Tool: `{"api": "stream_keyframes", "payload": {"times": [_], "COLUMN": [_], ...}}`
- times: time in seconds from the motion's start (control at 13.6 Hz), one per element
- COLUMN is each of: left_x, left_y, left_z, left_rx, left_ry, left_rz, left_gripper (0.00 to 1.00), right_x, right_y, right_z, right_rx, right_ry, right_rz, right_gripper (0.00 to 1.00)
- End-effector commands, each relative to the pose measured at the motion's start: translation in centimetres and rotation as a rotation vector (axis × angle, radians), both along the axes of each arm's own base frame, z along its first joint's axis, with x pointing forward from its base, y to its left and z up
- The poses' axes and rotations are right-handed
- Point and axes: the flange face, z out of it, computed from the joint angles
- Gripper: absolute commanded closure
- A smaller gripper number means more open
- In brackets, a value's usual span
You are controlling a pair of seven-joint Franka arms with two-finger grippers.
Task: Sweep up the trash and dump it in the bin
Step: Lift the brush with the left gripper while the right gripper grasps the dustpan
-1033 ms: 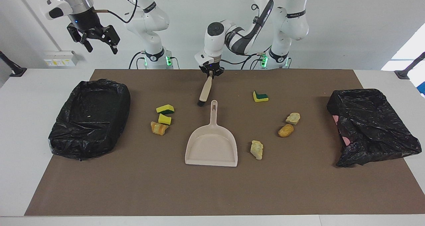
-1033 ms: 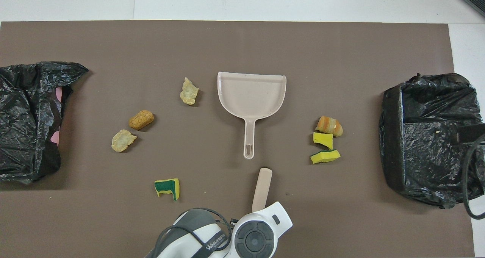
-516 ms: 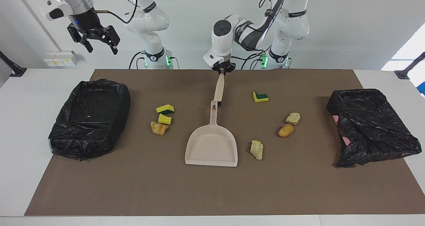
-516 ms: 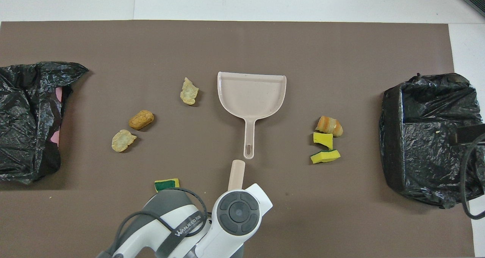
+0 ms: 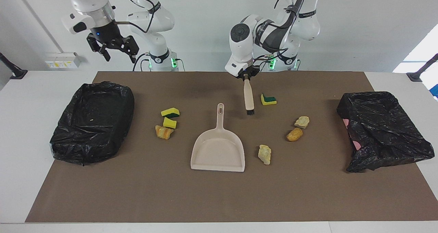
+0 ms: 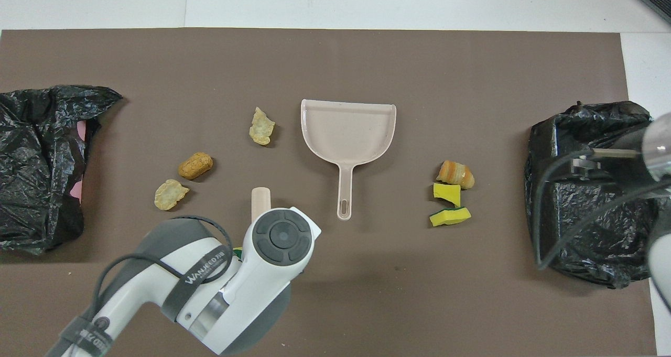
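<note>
surface: brown mat (image 5: 219,198) over a white table, white wall at my end
trash near my right arm's end: yellow sponge with a green edge (image 5: 170,112), a plain yellow sponge piece (image 5: 169,123) just beside it, and an orange-and-cream crumbly chunk (image 5: 164,132) touching that piece
trash near my left arm's end: yellow sponge with green backing (image 5: 268,99), a cream chunk (image 5: 301,121), a tan-orange chunk (image 5: 294,134) just beside it, and a pale cream chunk (image 5: 265,154) beside the pan's mouth
my left gripper (image 5: 246,76): clamped tight on the end of the beige brush (image 5: 248,98), which hangs down with its black bristles above the mat, between the dustpan handle and the green-backed sponge
my right gripper (image 5: 115,50): fingers spread wide, holding nothing, raised over the mat's edge near the lined bin
dustpan (image 5: 218,149): beige, flat on the mat's middle, handle pointing toward me, nothing in it
bins: black-lined bin (image 5: 92,121) at my right arm's end; crumpled black bag (image 5: 383,130) with pink showing at my left arm's end
in the way: from overhead my left arm (image 6: 209,289) covers most of the green-backed sponge
</note>
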Motion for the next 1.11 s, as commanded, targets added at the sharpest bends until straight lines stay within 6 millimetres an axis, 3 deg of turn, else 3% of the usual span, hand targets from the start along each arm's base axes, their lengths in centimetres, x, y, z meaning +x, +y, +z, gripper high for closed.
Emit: {"api": "stream_keyframes", "payload": {"times": [0.0,0.22,0.3,0.37,0.44,0.74,0.89,1.03], "left_x": [4.4,8.7,9.9,11.1,12.2,15.1,15.4,15.2], "left_y": [3.7,9.1,11.1,13.3,15.5,24.2,27.4,30.1], "left_z": [0.5,-0.2,-0.2,-0.4,-0.8,-1.4,-2.1,-2.6], "left_rx": [0.040,0.052,0.034,0.026,0.030,-0.012,-0.039,-0.065], "left_ry": [-0.021,-0.017,-0.019,-0.020,-0.020,-0.037,-0.025,0.002], "left_rz": [0.015,-0.002,-0.008,-0.023,-0.044,-0.099,-0.156,-0.227], "left_gripper": [1.00,1.00,1.00,1.00,1.00,1.00,1.00,1.00], "right_x": [3.1,5.7,5.9,5.6,5.6,4.4,3.4,3.1], "right_y": [4.6,9.6,12.5,16.5,19.0,26.8,28.5,28.2], "right_z": [-4.4,-10.2,-12.2,-14.0,-16.0,-24.2,-27.1,-27.7], "right_rx": [0.015,0.100,0.094,0.091,0.080,0.051,0.045,0.044], "right_ry": [0.008,0.033,0.033,0.021,0.007,0.019,0.019,0.019], "right_rz": [-0.035,-0.084,-0.087,-0.084,-0.072,-0.047,-0.023,-0.023], "right_gripper": [0.00,0.00,0.00,0.00,0.00,0.00,0.00,0.00]}}
